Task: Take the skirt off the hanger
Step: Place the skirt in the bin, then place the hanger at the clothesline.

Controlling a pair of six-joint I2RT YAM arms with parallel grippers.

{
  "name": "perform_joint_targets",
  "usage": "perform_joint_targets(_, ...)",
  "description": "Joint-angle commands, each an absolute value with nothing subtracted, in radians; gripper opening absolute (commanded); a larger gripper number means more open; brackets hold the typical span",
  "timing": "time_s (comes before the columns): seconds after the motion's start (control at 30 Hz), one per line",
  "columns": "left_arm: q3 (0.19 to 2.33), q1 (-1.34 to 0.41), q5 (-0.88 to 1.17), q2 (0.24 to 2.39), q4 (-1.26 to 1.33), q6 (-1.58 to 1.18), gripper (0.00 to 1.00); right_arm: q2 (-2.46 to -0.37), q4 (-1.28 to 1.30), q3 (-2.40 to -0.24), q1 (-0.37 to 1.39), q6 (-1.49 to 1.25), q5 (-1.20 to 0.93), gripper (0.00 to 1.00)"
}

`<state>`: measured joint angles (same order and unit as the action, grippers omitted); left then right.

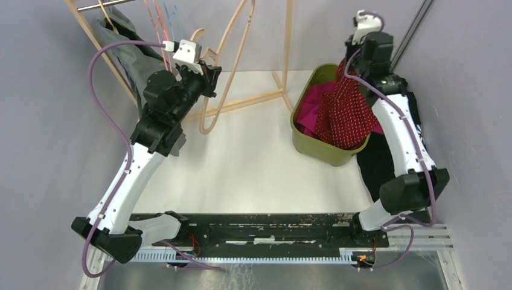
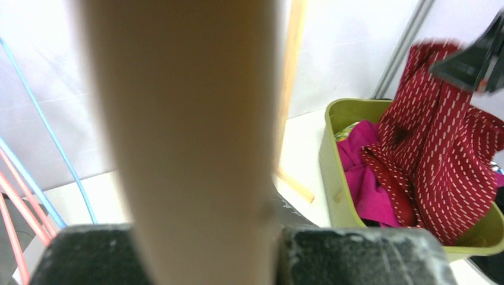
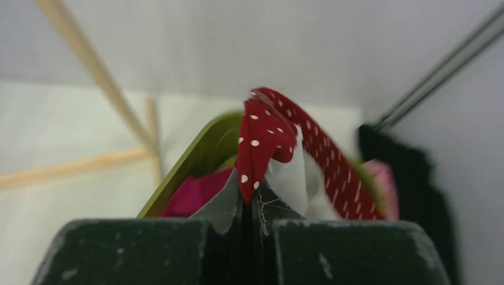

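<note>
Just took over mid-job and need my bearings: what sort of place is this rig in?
Likely a lab test cell staged as a laundry corner: bare grey walls around a white table, a wooden garment rack and hanger, a green bin of clothes.

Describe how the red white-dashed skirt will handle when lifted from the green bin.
Probably floppy: the red white-dashed skirt hangs in folds from the right gripper. Likely light, since one pinched edge holds it. Might snag the green bin's rim.

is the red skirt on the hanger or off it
Off: red skirt hangs from the right gripper into the green bin; the wooden hanger in the left gripper is bare.
</note>
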<state>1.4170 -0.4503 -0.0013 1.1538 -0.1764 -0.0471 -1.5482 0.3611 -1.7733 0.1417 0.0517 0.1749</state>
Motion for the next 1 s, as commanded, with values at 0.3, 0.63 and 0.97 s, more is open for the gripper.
perform_joint_targets(0.3,1.77,-0.45,-0.261,1.398,-0.289,-0.001,0.03,-1.475,0.333,-1.308,0.182,-0.32,-0.126,0.01)
perform_joint_targets(0.63,1.919,-0.448,-0.282,1.533,-0.248,0.031,0.03,-1.425,0.418,-1.229,0.277,-0.265,-0.104,0.4)
perform_joint_targets(0.97,2.051,-0.346,-0.16,1.723,-0.229,-0.068,0.03,-1.373,0.506,-1.309,0.397,-0.219,0.032,0.73)
